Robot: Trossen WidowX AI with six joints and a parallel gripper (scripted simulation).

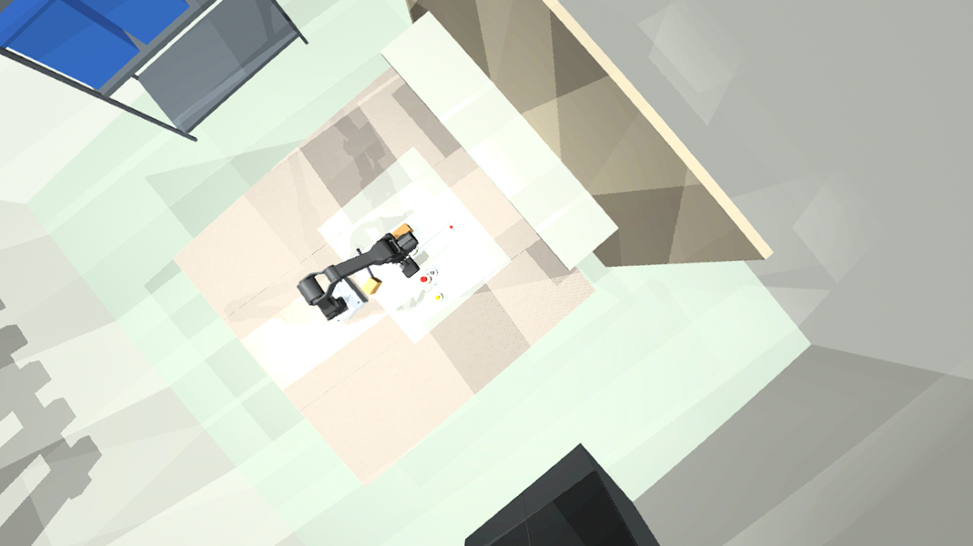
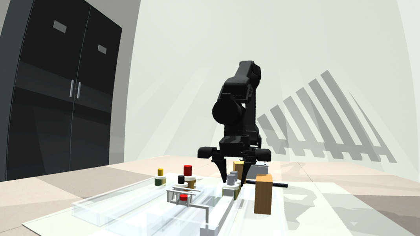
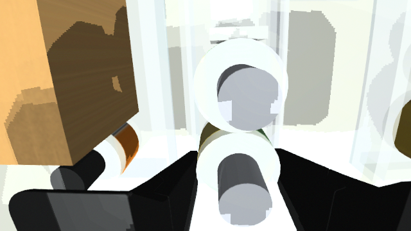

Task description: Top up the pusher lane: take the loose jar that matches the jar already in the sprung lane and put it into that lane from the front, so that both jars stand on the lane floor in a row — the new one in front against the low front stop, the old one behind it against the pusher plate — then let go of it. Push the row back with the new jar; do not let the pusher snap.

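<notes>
In the top view, the black tool (image 1: 412, 252) is right of the arm's base, near the frame's middle. In the exterior view, the tool (image 2: 234, 182) is low, right of centre, closed around the new grey-capped jar (image 2: 234, 173) (image 3: 245, 205), with the old jar (image 2: 231, 187) (image 3: 247, 96) partly covering it. In the wrist view, the tool (image 3: 235, 157) grips the new jar at lower centre; the old one stands above it in the frame, beside the pusher plate (image 3: 239, 33).
</notes>
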